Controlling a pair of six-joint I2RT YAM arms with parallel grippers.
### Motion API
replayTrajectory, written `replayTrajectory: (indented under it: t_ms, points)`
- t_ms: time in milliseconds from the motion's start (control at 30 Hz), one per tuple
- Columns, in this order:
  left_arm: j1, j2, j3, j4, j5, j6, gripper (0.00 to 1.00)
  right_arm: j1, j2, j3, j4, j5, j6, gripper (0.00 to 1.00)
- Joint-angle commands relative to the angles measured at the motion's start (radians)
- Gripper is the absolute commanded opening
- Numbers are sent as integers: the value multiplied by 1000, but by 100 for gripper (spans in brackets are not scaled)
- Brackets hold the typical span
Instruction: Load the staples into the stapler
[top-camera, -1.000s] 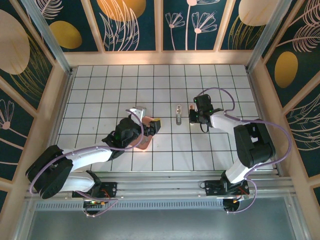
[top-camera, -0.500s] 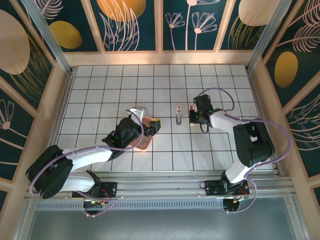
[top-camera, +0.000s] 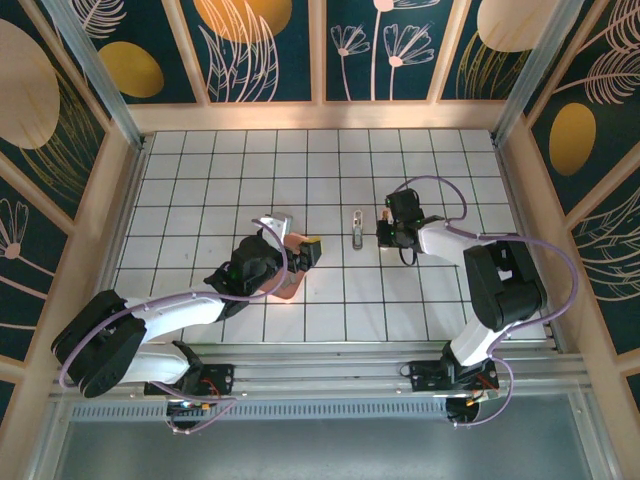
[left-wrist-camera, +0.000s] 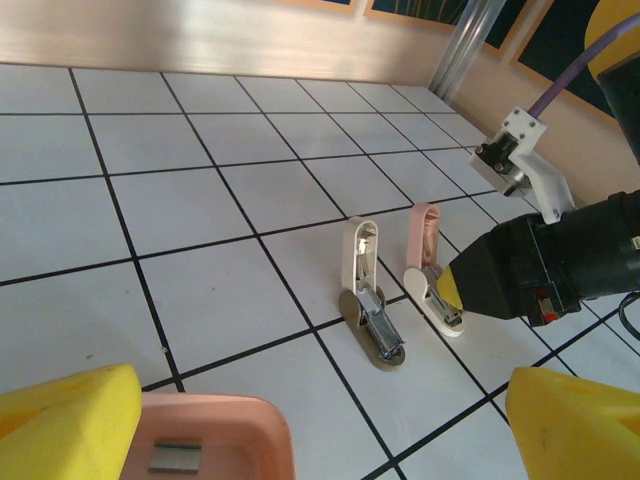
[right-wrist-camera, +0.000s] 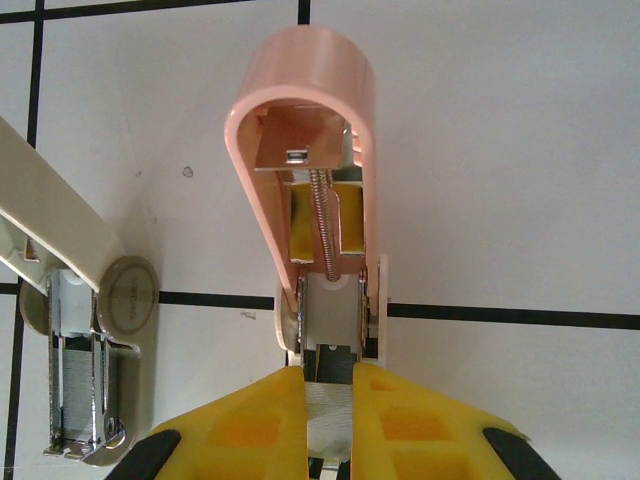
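**Staples being loaded while the pink stapler is open**

The pink stapler (right-wrist-camera: 312, 130) is seen hinged open on the white tiled table (left-wrist-camera: 200, 200), with its lid thrown back and its spring and feed channel exposed. A grey staple strip is held between the yellow fingers of the right gripper (right-wrist-camera: 328, 380), at the stapler's channel. Whether the channel already holds anything cannot be told. Just to the left of the pink stapler lies a cream stapler (right-wrist-camera: 55, 240), also opened.

Other staples (left-wrist-camera: 175, 457), a short grey strip, lie flat in the pink tray (left-wrist-camera: 272, 432). The tray is set well to the left of the pink stapler and nearer the arm bases. The left gripper (left-wrist-camera: 320, 400) hangs above that tray with its jaws released and spread wide, and nothing is held between them.

The pickup is judged already made, and several failures can be foreseen:

- **Strip missed or broken:** it is thin and lies flat, so it could be ridden over, pushed against the tray wall, or snapped if pinched crookedly.
- **Tray shoved aside:** nothing holds the tray in place.
- **Wrong stapler loaded:** the cream stapler lies close beside the pink stapler and could receive the strip by mistake.
- **Strip jammed:** it could be set down tilted in the narrow channel, or be blocked where the right gripper's fingers cover the rail.
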Motion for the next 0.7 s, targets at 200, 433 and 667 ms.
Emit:
replayTrajectory:
  t_ms: [200,433,667]
  points:
    - [5,1,20,4,17,12,94,10,22,24,-60,13,-9,18]
    - [5,-5,22,1,15,14,94,10,4,48,-64,13,-5,25]
    - [4,-5,23,-1,17,14,94,11,-28,66,-71,-15,-6,30]
